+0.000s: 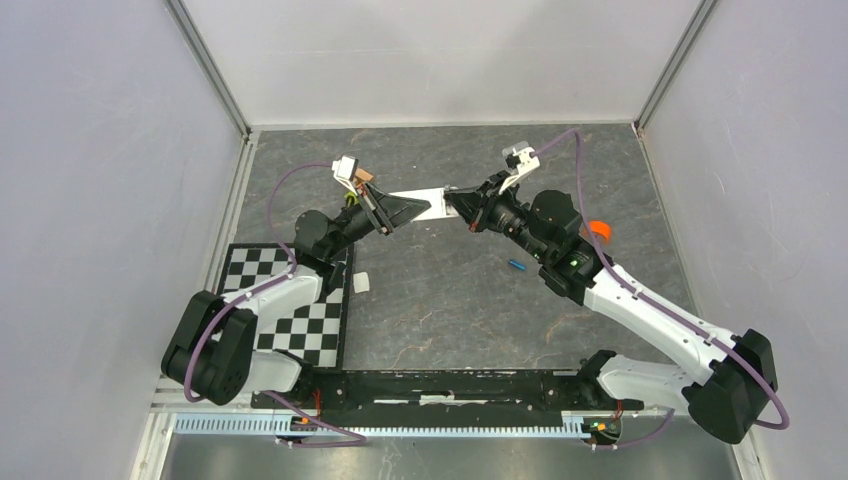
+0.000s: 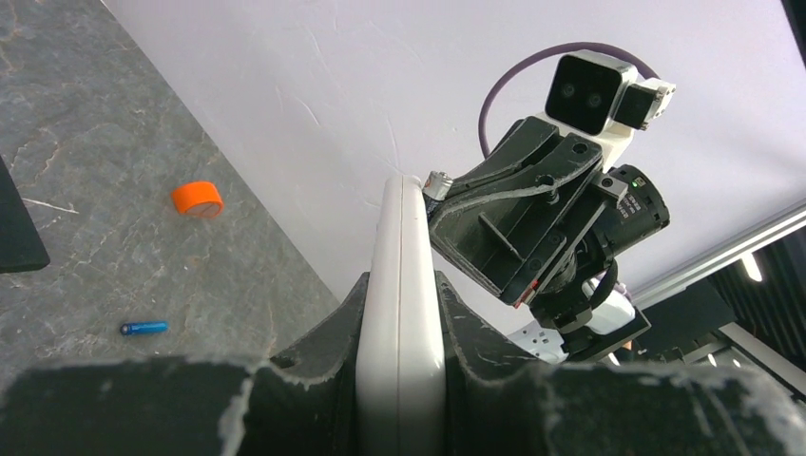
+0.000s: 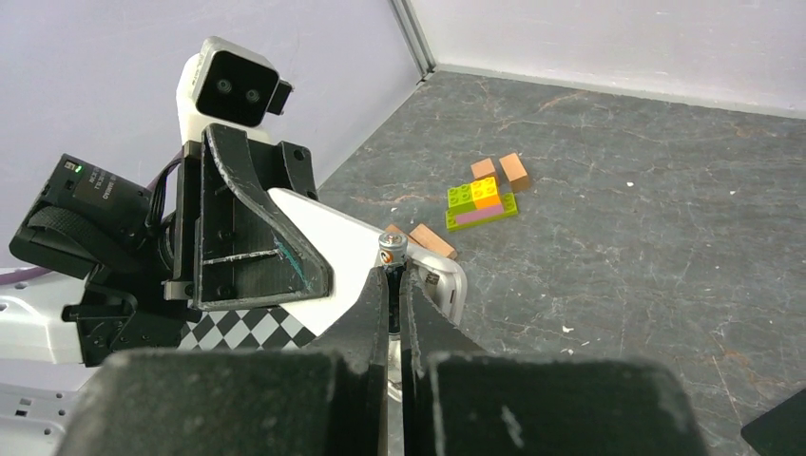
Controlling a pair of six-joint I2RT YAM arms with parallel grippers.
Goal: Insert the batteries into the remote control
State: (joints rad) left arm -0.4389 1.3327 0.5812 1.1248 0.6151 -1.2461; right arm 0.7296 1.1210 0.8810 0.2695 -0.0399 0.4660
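- Left claw (image 2: 401, 294) clamps the remote control (image 2: 399, 223) across its front and back faces (light, stiff, smooth shell, likely slippery).
- Right claw (image 3: 393, 277) pinches a battery (image 3: 392, 246); rigid, round, may twist.

Remote op, my view: left arm (image 1: 290, 290) & right arm (image 1: 650, 315) are wearing white shells w/ black joints. Purple cables (image 1: 570, 135) are looping to white wrist cams (image 2: 591, 90). Left gripper (image 1: 405, 208) & right gripper (image 1: 458, 203) are showing black, scuffed fingers (image 3: 249, 228). Green LED (image 1: 574, 262) is glowing.
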